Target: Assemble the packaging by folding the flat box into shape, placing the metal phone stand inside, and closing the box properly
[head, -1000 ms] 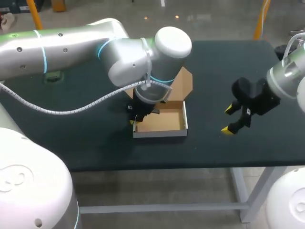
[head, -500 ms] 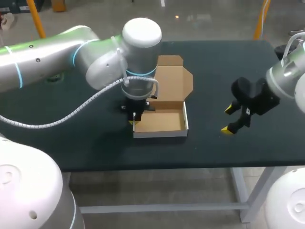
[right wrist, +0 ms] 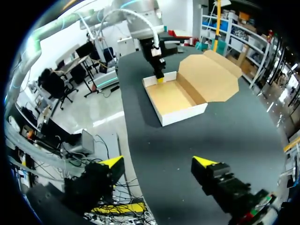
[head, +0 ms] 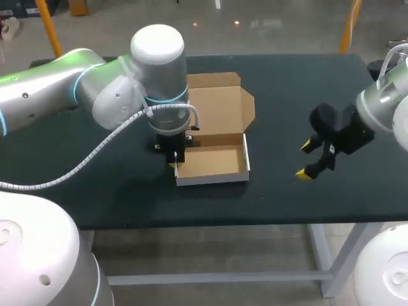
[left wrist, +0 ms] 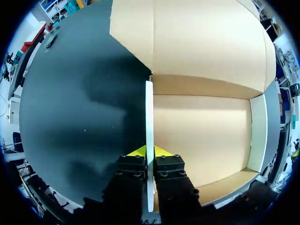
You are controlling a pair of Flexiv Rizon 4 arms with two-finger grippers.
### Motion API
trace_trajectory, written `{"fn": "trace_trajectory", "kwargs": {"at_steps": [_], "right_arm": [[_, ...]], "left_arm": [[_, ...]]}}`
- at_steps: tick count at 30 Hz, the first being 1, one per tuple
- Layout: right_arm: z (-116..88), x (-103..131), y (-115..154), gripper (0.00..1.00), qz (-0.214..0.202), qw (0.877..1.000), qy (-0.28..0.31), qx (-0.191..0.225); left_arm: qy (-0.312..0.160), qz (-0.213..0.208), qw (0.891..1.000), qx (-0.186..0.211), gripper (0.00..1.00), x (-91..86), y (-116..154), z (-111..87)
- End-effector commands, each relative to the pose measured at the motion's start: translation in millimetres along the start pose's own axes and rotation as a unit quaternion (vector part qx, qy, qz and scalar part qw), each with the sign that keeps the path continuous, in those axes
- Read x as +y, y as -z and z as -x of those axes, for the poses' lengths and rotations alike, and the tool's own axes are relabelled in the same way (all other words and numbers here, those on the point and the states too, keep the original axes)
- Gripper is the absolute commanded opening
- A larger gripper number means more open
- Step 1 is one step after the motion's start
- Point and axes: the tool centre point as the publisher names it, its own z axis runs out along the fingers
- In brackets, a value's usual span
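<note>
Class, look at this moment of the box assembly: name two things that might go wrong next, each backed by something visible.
1. The left gripper is shut on the thin side wall of the box; a pull or twist might crease it.
2. The right gripper hangs open, apart from the box, so nothing steadies it and it may slide on the table.

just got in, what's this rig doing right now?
Mid box assembly. The box sits on the table folded into a tray, with its lid open and leaning back behind it. The left gripper is shut on the box's upright side wall. The right gripper hangs open and empty off to the side. The box is empty, and the stand is not in view.
</note>
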Motion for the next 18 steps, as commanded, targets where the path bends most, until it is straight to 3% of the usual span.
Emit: {"fn": "trace_trajectory", "kwargs": {"at_steps": [1,4,10,12,18], "right_arm": [[0.1,-1.2,1.3,1.0,0.001,1.0,-0.001,0.001],[0.0,-2.3,2.0,1.0,0.001,1.0,-0.002,0.0],[0.2,-3.2,1.8,1.0,0.001,1.0,-0.005,-0.001],[0.4,-3.4,1.5,1.0,0.001,1.0,-0.005,-0.001],[0.8,-3.4,0.4,1.0,0.001,1.0,-0.004,-0.001]], "left_arm": [[0.0,-0.007,1.0,-0.014,0.0,1.4,-1.7,-4.0],[0.0,-0.01,1.0,-0.026,0.09,0.1,-2.3,-6.5],[0.004,-0.014,1.0,-0.021,0.47,-2.6,1.9,-7.9],[0.006,-0.014,1.0,-0.012,0.69,-3.0,4.2,-7.4],[0.01,-0.02,1.0,0.004,0.96,-2.6,9.1,-5.7]]}}
